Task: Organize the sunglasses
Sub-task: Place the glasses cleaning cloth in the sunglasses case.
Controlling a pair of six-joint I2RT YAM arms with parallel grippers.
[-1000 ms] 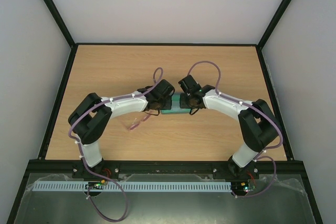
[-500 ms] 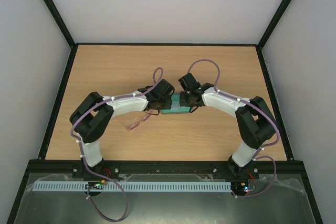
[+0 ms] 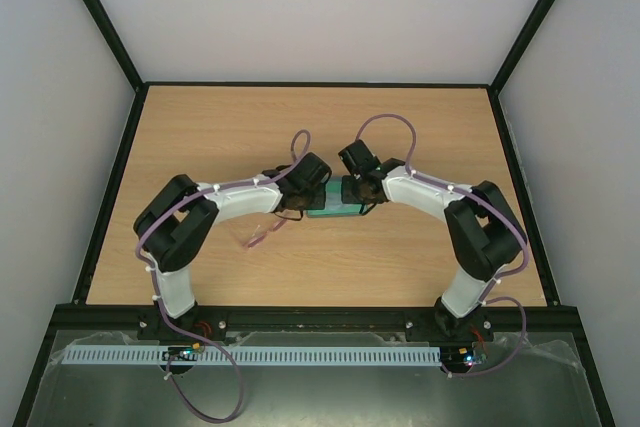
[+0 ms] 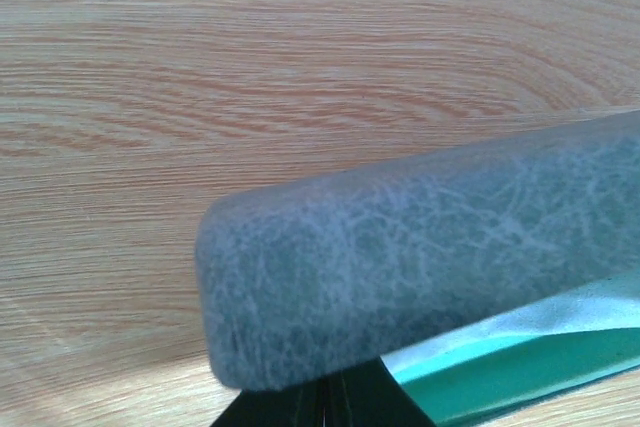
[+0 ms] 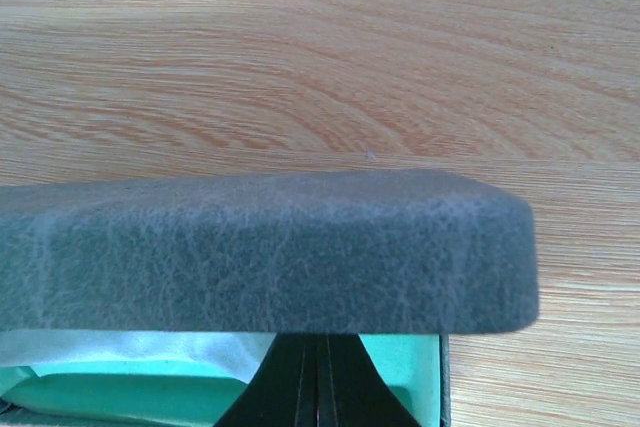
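closure of my left gripper (image 4: 320, 409) and my right gripper (image 5: 318, 392), both clenched at opposite ends of the open case (image 3: 335, 210), apparently to steady it for loading, with the sunglasses (image 3: 262, 235) lying apart on the table (image 3: 400, 127) at its 8 o'clock, not yet inside.

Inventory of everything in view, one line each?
case: one, grey-blue outside, green inside, table centre, lid raised
sunglasses: one pair, pinkish-red thin frame, on the table beside the left arm, outside the case
cloth: one, pale, seemingly inside the case
table: one, light wood
left pincer: one, black, shut, at the case's left end
right pincer: one, black, shut, at the case's right end
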